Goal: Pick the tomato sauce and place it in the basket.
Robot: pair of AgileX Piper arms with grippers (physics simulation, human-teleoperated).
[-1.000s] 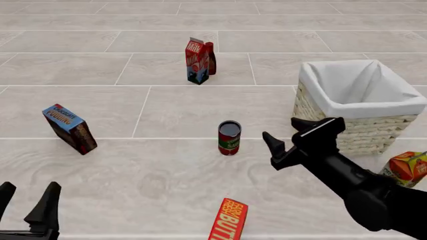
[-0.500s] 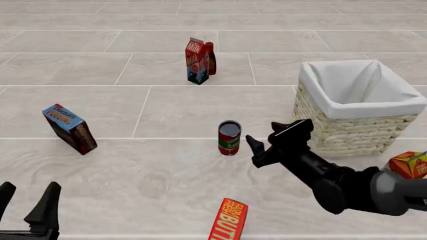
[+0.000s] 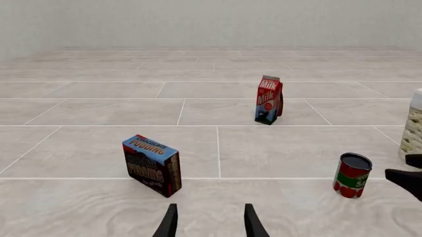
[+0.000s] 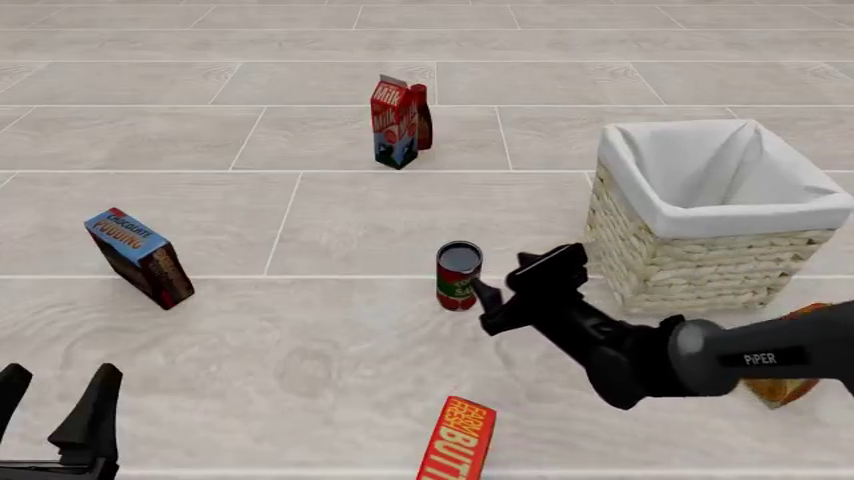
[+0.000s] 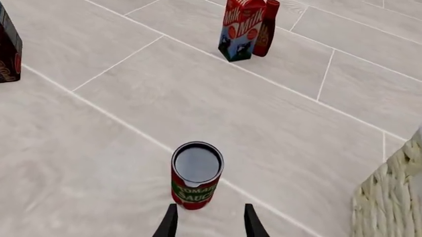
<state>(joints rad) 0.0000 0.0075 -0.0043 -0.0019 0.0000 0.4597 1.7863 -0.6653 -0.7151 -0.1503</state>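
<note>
The tomato sauce can (image 4: 458,276) stands upright in the middle of the table, red label, green band, dark top. It also shows in the right wrist view (image 5: 196,176) and the left wrist view (image 3: 351,175). My right gripper (image 4: 515,282) is open, just right of the can and level with it, fingers pointing toward it, apart from it. In the right wrist view the fingertips (image 5: 169,222) sit just short of the can. The wicker basket (image 4: 727,260) with white lining stands to the right. My left gripper (image 4: 54,405) is open and empty at the near left edge.
A milk carton (image 4: 390,122) with a dark red bottle (image 4: 422,117) behind it stands at the back. A chocolate pudding box (image 4: 139,257) sits tilted at the left. A butter box (image 4: 458,438) lies near the front. An orange carton (image 4: 787,385) is partly hidden behind my right arm.
My right gripper has moved left and slightly down, from beside the basket to right next to the can. The left arm and all objects have not moved.
</note>
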